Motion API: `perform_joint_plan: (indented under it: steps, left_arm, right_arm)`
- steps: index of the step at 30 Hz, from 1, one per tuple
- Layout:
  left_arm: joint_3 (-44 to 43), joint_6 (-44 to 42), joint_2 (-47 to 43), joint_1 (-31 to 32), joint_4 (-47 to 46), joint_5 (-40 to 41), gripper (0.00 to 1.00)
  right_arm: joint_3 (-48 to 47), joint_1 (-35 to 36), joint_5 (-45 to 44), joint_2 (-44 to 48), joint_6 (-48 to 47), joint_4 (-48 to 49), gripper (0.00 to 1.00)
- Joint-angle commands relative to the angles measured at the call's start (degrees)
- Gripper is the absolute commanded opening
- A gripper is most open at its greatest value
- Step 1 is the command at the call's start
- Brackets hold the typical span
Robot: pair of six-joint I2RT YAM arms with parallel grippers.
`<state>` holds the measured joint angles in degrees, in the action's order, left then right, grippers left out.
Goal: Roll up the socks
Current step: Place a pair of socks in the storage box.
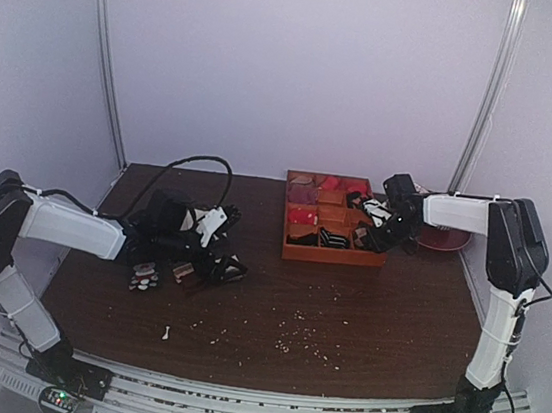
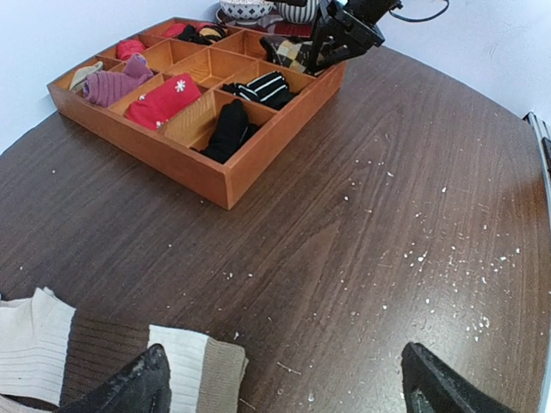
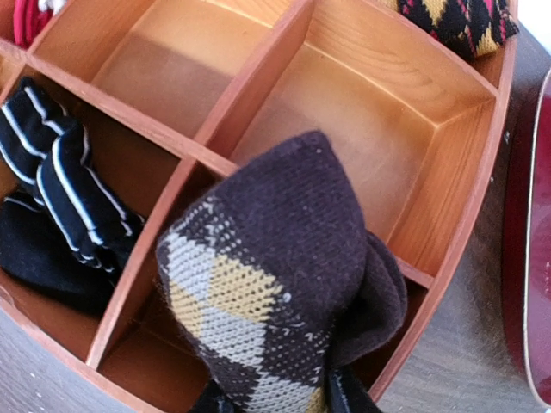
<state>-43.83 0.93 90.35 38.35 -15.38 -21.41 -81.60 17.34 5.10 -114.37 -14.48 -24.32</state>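
**The socks, bundled, held over the near-right corner of the tray**

The left gripper [image 2: 284, 385] hangs low with jaws spread wide, just over the striped socks [image 2: 52, 353]. The right gripper [image 3: 284, 400] pinches the socks [image 3: 275, 284] by their lower end above the tray [image 2: 215, 181]. Which cell lies beneath them is unclear. The knit looks soft and light and is likely to spring loose, so a grip across the whole roll seems safest. White specks dot the dark wood-grain table [image 2: 387, 258], a maroon dish [image 3: 538, 258] sits beside the tray, and pale walls [image 1: 293, 68] close in behind.
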Motion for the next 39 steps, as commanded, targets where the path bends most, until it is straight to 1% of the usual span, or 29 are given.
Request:
perform_joint_plan:
  steps: [1,5,7,9,11,16,21,24,33,39]
  left_arm:
    - [-1.08,-1.01,-0.13,-0.07,-1.15,0.47,0.92]
    - [-0.83,-0.93,0.21,-0.09,-1.31,0.53,0.92]
    - [-0.60,-0.81,0.39,-0.12,-1.68,0.49,0.92]
    - [-0.39,-0.68,0.52,-0.12,-1.98,0.44,0.92]
    - [-0.29,-0.72,0.60,-0.07,-1.95,0.40,0.92]
    - [-0.41,-0.92,0.85,-0.09,-1.77,0.75,0.92]
    - [-1.29,-1.36,1.24,-0.07,-1.32,0.56,0.92]
    - [-1.59,-1.45,1.38,-0.11,-1.24,0.45,0.92]
    - [-1.56,-1.50,1.10,-0.11,-0.80,0.73,0.92]
    - [-2.28,-1.59,1.62,-0.11,-0.70,0.51,0.92]
  right_arm:
    - [1.02,-0.71,-4.38,-4.29,-0.34,-11.31,0.22]
    - [-0.75,-0.70,-6.44,-8.73,1.29,-15.78,0.23]
    - [-1.12,-0.72,-9.02,-10.87,2.15,-17.38,0.24]
    - [-1.50,-0.67,-11.95,-12.71,2.88,-18.64,0.25]
    - [-1.44,-0.57,-12.54,-13.47,3.12,-18.52,0.29]
    - [-1.74,-0.58,-9.29,-10.92,3.40,-16.96,0.39]
    - [-4.05,-0.64,-2.59,-6.14,2.97,-16.22,0.51]
    - [-6.03,-0.76,-0.07,-4.77,2.97,-16.66,0.57]
    - [-8.75,-0.93,-0.55,-2.05,3.35,-16.95,0.59]
    - [-9.05,-0.92,3.07,1.95,3.62,-13.56,0.59]
